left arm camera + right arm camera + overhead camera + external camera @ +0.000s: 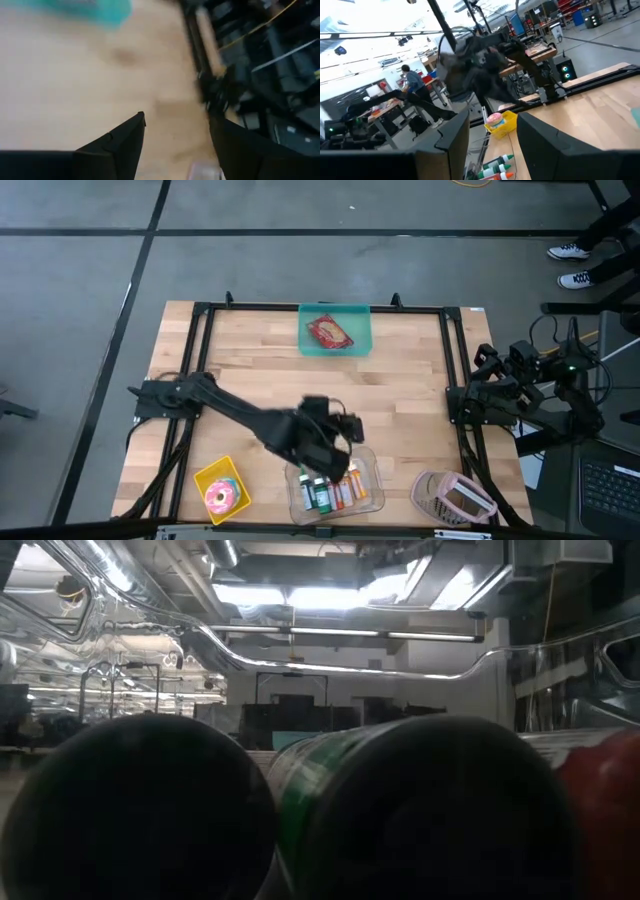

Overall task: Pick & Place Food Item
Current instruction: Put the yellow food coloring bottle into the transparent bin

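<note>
A red food packet [329, 332] lies flat in a teal bin [362, 340] at the table's far middle. A pink-iced donut [221, 497] sits in a yellow container [205, 476] at the near left. My left gripper [345, 442] hovers above the clear tray of bottles [372, 480] at the near middle. In the left wrist view this gripper [177, 125] is open, with only bare wood between its fingers. My right gripper [492, 122] is open with nothing in it, and waits by the table's right edge [478, 395].
A pink basket [452, 498] lies at the near right. Several bottles [330, 492] with green and orange caps lie in the clear tray; their ends [330, 800] fill the low view. A black frame [200, 360] rims the table. Bare wood [400, 390] lies between bin and tray.
</note>
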Tool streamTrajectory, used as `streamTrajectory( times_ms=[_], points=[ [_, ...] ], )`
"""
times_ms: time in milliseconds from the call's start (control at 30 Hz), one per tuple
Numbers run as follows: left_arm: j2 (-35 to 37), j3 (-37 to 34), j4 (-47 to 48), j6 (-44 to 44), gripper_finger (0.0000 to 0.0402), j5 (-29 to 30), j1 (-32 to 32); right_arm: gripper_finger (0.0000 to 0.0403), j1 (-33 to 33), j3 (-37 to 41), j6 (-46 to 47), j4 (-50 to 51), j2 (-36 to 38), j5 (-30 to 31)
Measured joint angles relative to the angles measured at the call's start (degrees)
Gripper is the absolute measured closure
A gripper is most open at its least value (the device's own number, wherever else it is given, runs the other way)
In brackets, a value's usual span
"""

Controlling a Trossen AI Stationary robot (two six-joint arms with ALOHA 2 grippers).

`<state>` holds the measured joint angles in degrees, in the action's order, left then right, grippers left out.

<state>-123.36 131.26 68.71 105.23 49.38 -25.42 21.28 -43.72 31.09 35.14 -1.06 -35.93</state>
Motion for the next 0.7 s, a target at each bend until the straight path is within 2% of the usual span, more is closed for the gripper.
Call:
streamTrajectory(
  times_ms=[33, 100, 233, 300, 467, 600, 700],
  points=[
    [1.29, 0.00, 0.90, -2.21, 0.0185, 1.42, 0.49, 0.0238, 0.02, 0.00, 0.18, -0.02, 0.00, 0.40],
    [3.61, 0.00, 4.99, -5.60, 0.0189, 0.05, 2.22, 0.0238, 0.01, 0.00, 0.65, -0.58, 0.02, 1.03],
    [5.91, 0.04, 17.33, -14.41, 0.0201, -14.59, 7.34, 0.0238, 0.00, 0.00, 2.05, -2.40, 0.00, 1.04],
    [5.65, -0.13, 21.18, -25.27, 0.0208, -21.39, 9.51, 0.0238, 0.00, 0.00, 2.81, -2.64, 0.00, 1.04],
    [5.68, -3.34, 21.09, -56.25, 0.0210, -36.05, 12.74, 0.0238, 0.02, 0.00, 3.26, -2.58, 0.01, 3.04],
    [5.75, -7.94, 21.39, -73.68, 0.0199, -39.29, 13.87, 0.0238, 0.00, 0.00, 3.19, -2.54, 0.02, 4.45],
    [5.73, -12.82, 20.47, -82.62, 0.0191, -40.92, 13.96, 0.0238, 0.01, 0.00, 3.79, -2.56, 0.01, 5.11]
  ],
)
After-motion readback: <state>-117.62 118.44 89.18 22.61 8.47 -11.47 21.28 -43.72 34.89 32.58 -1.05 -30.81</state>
